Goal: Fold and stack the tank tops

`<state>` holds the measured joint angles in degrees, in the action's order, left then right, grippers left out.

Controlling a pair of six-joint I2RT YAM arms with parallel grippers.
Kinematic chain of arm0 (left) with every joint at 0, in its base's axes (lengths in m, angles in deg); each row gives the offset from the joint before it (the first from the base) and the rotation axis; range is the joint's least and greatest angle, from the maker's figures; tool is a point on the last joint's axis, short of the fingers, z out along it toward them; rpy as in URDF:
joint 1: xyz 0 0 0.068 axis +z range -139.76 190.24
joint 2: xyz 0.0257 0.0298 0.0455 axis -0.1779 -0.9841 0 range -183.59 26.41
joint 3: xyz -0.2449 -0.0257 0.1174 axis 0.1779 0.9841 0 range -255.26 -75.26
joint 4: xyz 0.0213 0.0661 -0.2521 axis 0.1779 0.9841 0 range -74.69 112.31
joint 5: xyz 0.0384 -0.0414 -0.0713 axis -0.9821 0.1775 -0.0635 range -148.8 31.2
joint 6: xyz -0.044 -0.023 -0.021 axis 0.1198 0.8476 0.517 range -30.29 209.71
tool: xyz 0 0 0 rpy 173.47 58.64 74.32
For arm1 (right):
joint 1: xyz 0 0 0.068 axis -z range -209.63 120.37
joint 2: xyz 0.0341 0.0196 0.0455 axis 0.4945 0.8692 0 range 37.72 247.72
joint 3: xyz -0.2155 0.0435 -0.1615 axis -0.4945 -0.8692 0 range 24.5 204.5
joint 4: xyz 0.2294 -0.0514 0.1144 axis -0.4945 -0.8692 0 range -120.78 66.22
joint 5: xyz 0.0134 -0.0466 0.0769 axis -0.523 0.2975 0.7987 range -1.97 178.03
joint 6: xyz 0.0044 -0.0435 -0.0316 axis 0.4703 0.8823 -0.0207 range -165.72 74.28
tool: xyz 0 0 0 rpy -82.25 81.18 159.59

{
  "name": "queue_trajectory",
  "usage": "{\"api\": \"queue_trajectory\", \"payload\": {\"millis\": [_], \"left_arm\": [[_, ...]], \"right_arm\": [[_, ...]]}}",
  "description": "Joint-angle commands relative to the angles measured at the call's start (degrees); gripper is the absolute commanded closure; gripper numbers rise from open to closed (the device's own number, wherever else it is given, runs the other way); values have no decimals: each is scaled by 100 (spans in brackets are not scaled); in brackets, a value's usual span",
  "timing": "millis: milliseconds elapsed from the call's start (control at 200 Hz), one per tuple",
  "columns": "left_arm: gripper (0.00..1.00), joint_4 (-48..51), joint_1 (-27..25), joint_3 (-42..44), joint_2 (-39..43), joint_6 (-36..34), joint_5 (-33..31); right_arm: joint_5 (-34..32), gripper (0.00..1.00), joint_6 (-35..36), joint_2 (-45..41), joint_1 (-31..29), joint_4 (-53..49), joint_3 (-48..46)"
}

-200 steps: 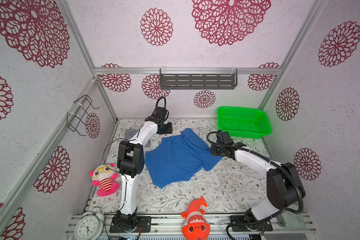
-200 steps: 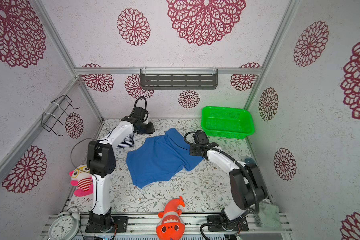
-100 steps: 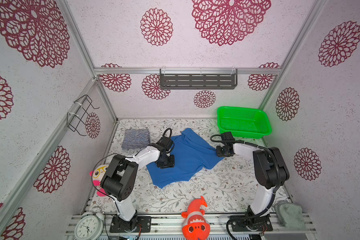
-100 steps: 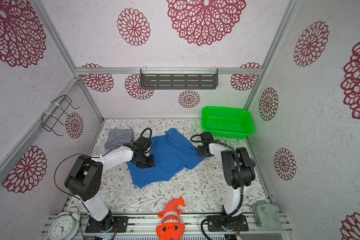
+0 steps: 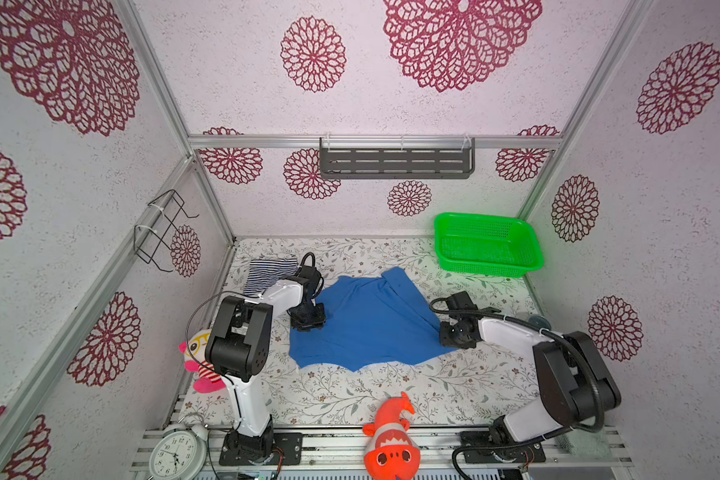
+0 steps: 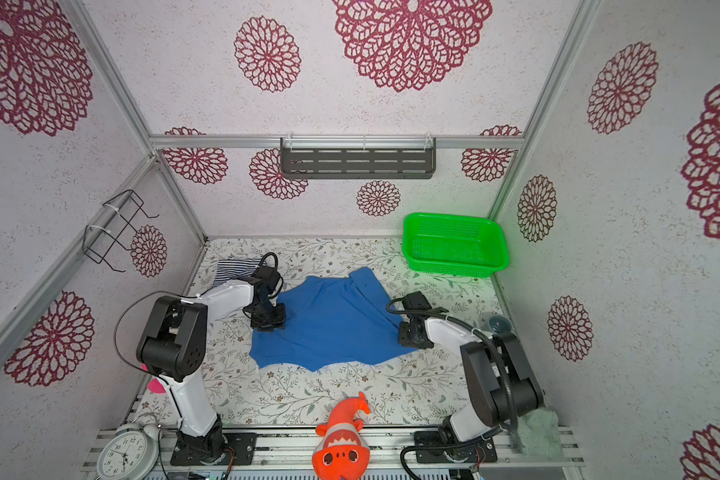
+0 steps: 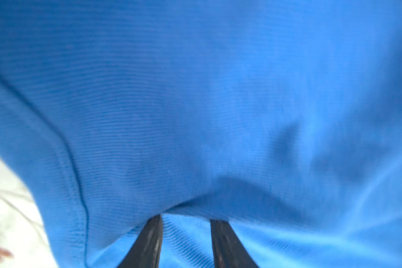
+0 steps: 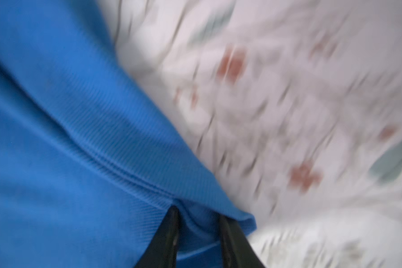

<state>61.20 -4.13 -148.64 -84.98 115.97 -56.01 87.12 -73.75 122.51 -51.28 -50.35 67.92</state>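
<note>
The plain blue tank top lies spread flat in the middle of the flowered table. Folded small, the striped tank top rests at the back left, partly behind my left arm. My left gripper sits on the blue top's left edge. In the left wrist view it is part open on a raised fold of blue cloth. My right gripper is at the right edge. It is part open on the hemmed blue edge.
A green basket stands at the back right. At the front edge lie an orange fish toy and a white clock. A pink plush sits at the left, and a grey-green towel at the front right corner.
My left gripper came from the back by the striped top down to the blue top's left edge. My right gripper moved toward the front, and the blue top's right side now reaches further front-right.
</note>
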Motion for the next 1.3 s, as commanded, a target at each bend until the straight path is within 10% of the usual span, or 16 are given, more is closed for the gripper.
{"api": "queue_trajectory", "payload": {"millis": [0,260,621,1291], "left_arm": [[61,228,22,-581,-429,-543,-239],[61,909,15,-1633,-245,-963,-715],[62,-267,-336,-642,98,-80,283],[63,-827,160,1245,663,324,117]], "right_arm": [[405,66,-484,-700,-109,-1129,175],[-1168,62,415,-543,-101,-914,1798],[-1869,21,806,1684,-569,731,3543],[-1697,15,1037,4332,-1064,592,5919]]}}
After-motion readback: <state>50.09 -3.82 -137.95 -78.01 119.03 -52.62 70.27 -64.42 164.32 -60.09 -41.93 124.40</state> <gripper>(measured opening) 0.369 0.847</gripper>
